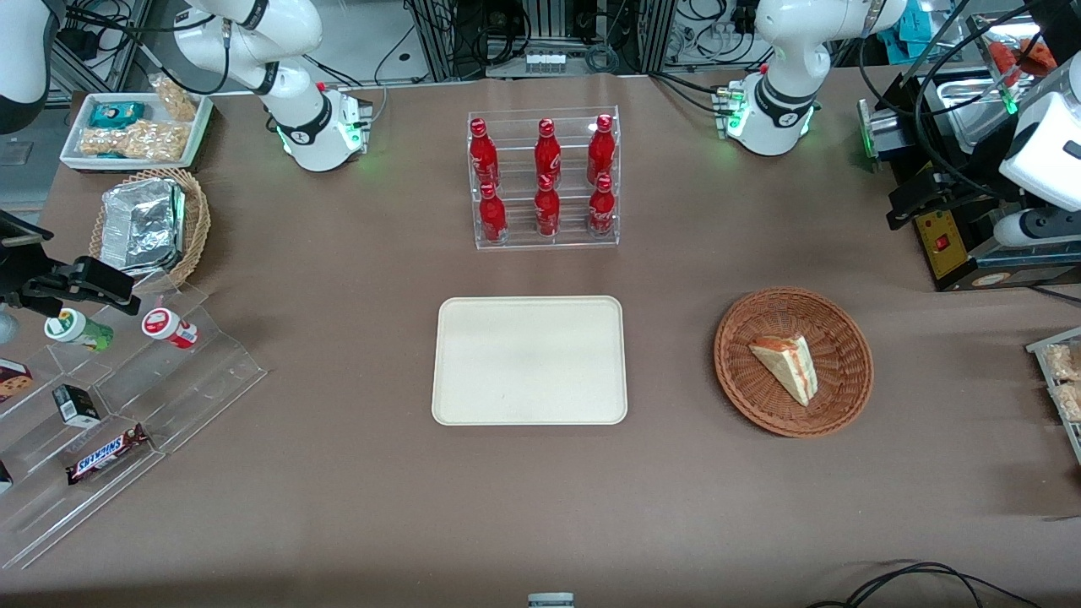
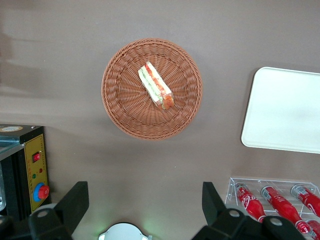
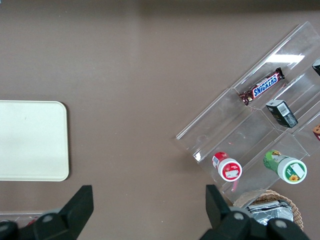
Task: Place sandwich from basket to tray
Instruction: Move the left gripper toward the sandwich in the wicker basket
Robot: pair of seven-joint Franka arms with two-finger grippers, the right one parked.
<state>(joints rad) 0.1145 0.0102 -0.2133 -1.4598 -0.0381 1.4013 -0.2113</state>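
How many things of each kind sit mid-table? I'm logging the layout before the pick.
Red bottles in the clear rack: 6
Tray: 1
Basket: 1
Sandwich, in the basket: 1
Total: 9
The left end effector hangs open above the table beside the basket.

"SNICKERS" reads on the chocolate bar; the red bottles' script reads "Coca-Cola".

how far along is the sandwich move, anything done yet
Nothing is done yet. The sandwich lies in the basket, and the tray beside it holds nothing. Nothing is in hand: the pincer is open and hangs high above the table near the basket, fingers spread and gripping nothing. Left to do: descend, grasp the sandwich, carry it to the tray and release.
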